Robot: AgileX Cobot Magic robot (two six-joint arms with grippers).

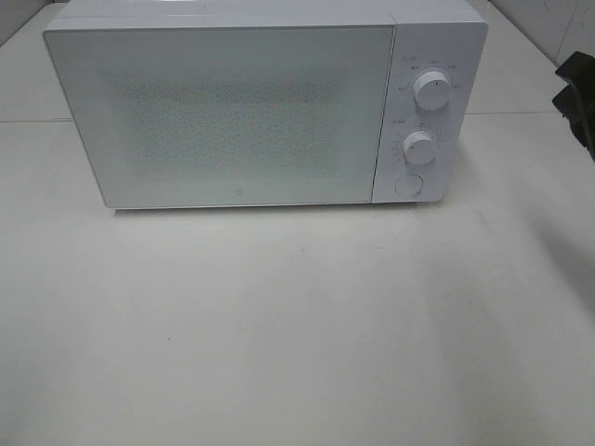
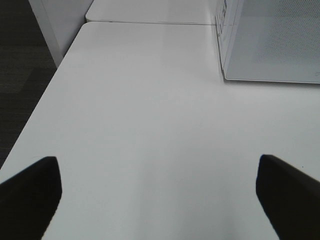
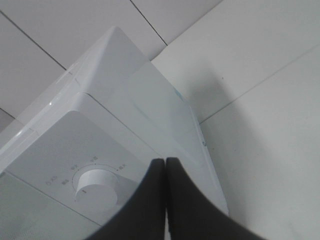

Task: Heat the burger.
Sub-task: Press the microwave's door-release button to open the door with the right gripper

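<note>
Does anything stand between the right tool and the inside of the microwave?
Yes. The microwave's door is closed across the whole front. The right tool, shut, is on the control panel's side. No burger shows in any view.

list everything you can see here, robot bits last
microwave: one, white, door shut, at the back of the table
knobs: two, white, stacked on the panel right of the door
button: one, white, round, under the knobs
table: white, seamed top, under the microwave
floor: dark, past the table edge, left wrist view only
burger: none in view
left gripper: one, black, open, empty, over bare table
right gripper: one, black, shut, empty, off the microwave's knob end
</note>
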